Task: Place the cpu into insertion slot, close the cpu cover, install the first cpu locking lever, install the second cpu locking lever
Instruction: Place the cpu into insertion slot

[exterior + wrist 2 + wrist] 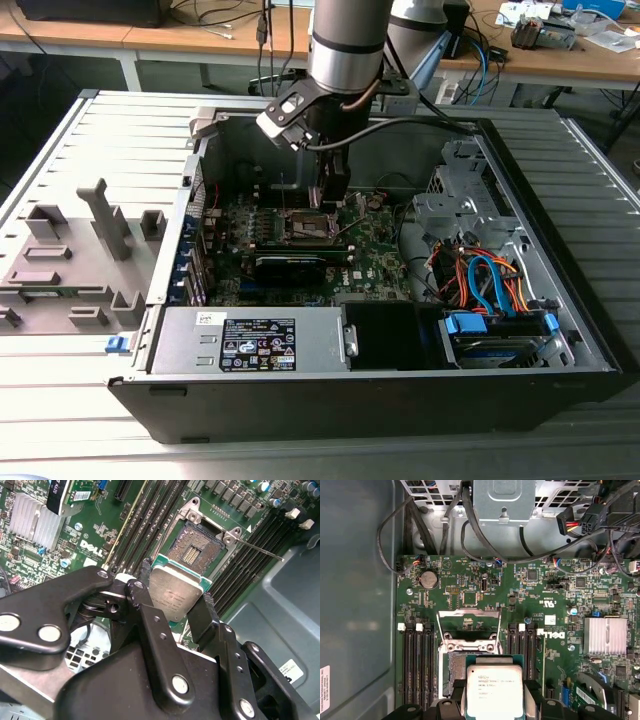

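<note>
My gripper (pixel 176 586) is shut on the cpu (pixel 175 597), a flat silver-topped chip with a green edge, pinched between two black fingers (pixel 202 612). The chip hangs just over the insertion slot (pixel 192 550), which lies open with its dark contact field showing. In the first wrist view the cpu (pixel 494 692) overlaps one side of the insertion slot (pixel 454 667). The cpu cover (pixel 468 614) is swung open beyond the socket. A thin locking lever (pixel 260 550) sticks out beside the socket. In the exterior view the gripper (pixel 330 205) reaches down into the open computer case over the green motherboard (pixel 375 245).
Black memory slots (pixel 417 662) flank the socket on both sides. A finned heatsink (pixel 605 636) and a coin battery (pixel 428 579) sit on the board. Cables and a drive cage (pixel 490 280) fill the exterior view's right. A power supply (pixel 255 340) lies in front; a grey fixture (pixel 75 250) stands at its left.
</note>
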`<state>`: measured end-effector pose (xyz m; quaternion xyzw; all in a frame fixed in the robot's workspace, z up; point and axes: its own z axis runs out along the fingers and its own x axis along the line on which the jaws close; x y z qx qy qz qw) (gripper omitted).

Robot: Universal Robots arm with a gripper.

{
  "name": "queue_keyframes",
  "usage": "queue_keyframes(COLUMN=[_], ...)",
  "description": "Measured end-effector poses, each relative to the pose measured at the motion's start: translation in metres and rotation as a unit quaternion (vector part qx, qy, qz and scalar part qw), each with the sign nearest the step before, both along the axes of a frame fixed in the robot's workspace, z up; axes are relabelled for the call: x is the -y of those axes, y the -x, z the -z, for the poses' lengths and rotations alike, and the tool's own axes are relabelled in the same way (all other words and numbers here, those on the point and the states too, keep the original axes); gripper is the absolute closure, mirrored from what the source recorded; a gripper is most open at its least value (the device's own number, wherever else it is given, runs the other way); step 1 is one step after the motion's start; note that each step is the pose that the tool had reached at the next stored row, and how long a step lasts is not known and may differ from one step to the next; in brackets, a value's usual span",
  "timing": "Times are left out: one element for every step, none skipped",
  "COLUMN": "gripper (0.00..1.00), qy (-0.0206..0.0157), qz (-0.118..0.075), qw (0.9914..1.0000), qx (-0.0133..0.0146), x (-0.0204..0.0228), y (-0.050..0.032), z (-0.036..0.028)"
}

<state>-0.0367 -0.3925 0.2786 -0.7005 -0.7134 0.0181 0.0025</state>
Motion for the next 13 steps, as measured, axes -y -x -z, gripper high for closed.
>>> queue_keyframes(gripper=[0.45, 0.45, 0.45, 0.45, 0.45, 0.45, 0.45, 0.45, 0.45, 0.45, 0.45, 0.45, 0.45], qy=[0.0, 0.0, 0.0, 0.0, 0.0, 0.0, 0.0, 0.0, 0.0, 0.0, 0.0, 0.0, 0.0], qz=[0.0, 0.0, 0.0, 0.0, 0.0, 0.0, 0.0, 0.0, 0.0, 0.0, 0.0, 0.0, 0.0], qw=[1.0, 1.0, 1.0, 1.0, 1.0, 1.0, 1.0, 1.0, 1.0, 1.0, 1.0, 1.0, 1.0], qx=[0.0, 0.0, 0.0, 0.0, 0.0, 0.0, 0.0, 0.0, 0.0, 0.0, 0.0, 0.0, 0.0], x=[0.0, 0.0, 0.0, 0.0, 0.0, 0.0, 0.0, 0.0, 0.0, 0.0, 0.0, 0.0, 0.0], y=[0.0, 0.0, 0.0, 0.0, 0.0, 0.0, 0.0, 0.0, 0.0, 0.0, 0.0, 0.0, 0.0], z=[0.0002, 0.0003, 0.0004, 0.0007, 0.001, 0.0013, 0.0016, 0.0018, 0.0021, 0.0026, 0.0027, 0.003, 0.0032])
